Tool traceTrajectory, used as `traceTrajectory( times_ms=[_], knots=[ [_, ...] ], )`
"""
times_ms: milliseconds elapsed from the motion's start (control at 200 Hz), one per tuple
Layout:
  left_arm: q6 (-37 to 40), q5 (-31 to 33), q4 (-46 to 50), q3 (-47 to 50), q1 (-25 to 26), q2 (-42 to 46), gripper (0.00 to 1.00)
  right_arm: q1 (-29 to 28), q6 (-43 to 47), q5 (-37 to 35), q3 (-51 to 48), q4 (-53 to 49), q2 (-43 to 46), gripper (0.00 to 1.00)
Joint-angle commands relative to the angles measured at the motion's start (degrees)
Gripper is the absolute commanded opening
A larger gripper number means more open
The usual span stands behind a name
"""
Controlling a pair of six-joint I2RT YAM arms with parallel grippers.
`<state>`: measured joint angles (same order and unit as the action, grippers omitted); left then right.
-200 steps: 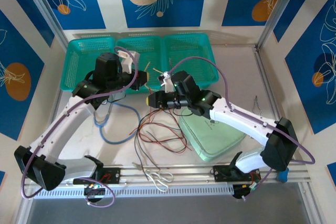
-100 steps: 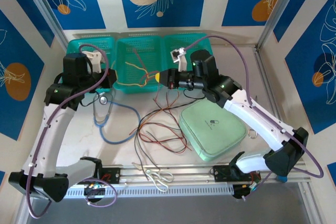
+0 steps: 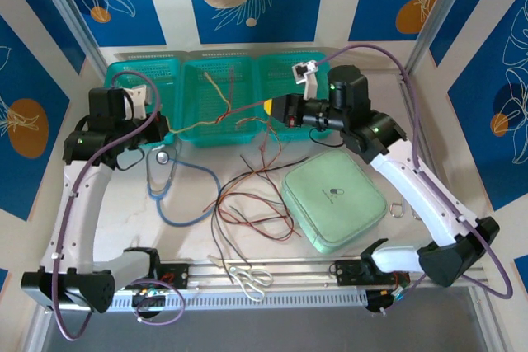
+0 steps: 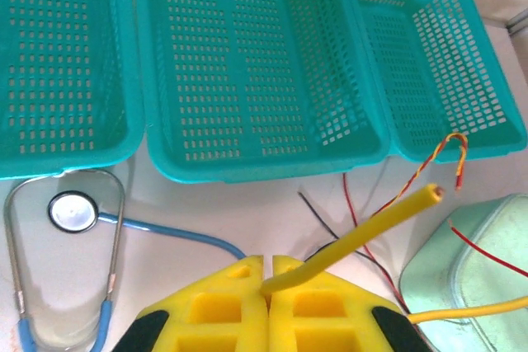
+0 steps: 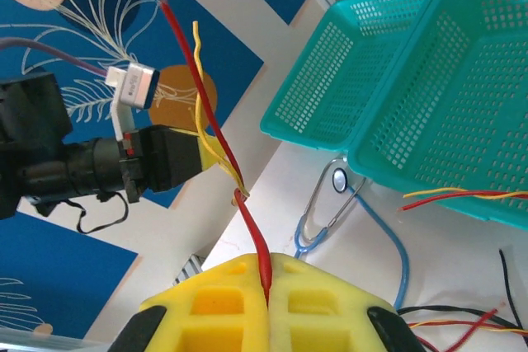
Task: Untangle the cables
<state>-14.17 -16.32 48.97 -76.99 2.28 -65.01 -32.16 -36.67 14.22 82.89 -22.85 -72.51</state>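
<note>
Left wrist shows your left gripper (image 4: pixel 266 268) clamped on a yellow cable (image 4: pixel 371 229), right wrist shows your right gripper (image 5: pixel 268 269) on a red cable (image 5: pixel 200 88).

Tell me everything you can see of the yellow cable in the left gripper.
The yellow cable is thin, flexible, plastic-insulated, with a cut end showing a bare tip. The left gripper is shut on it, a short stub poking out beyond. From above it stretches over the middle basket toward the right gripper, where it looks twisted around the pinched red cable.
</note>
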Motion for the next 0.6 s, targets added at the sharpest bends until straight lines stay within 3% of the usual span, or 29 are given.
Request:
traceTrajectory(
  times_ms=[0, 205, 350, 595],
  knots=[
    [2.73, 6.06, 2.25, 0.81, -3.25, -1.54, 0.00, 3.90, -0.25, -1.33, 0.85, 3.07, 5.47, 0.00],
    [3.10, 6.49, 2.20, -0.96, -4.04, -3.52, 0.00, 8.74, 0.40, -2.24, 0.52, 1.58, 7.25, 0.00],
    [1.67, 5.67, -0.64, -1.00, -7.21, -3.63, 0.00, 14.23, -1.07, -2.48, -0.74, 1.51, 8.57, 0.00],
    [-11.80, -8.23, -20.10, -0.42, -9.23, -3.53, 0.00, 16.28, -1.34, -8.49, -1.87, 3.72, 7.23, 0.00]
  ],
)
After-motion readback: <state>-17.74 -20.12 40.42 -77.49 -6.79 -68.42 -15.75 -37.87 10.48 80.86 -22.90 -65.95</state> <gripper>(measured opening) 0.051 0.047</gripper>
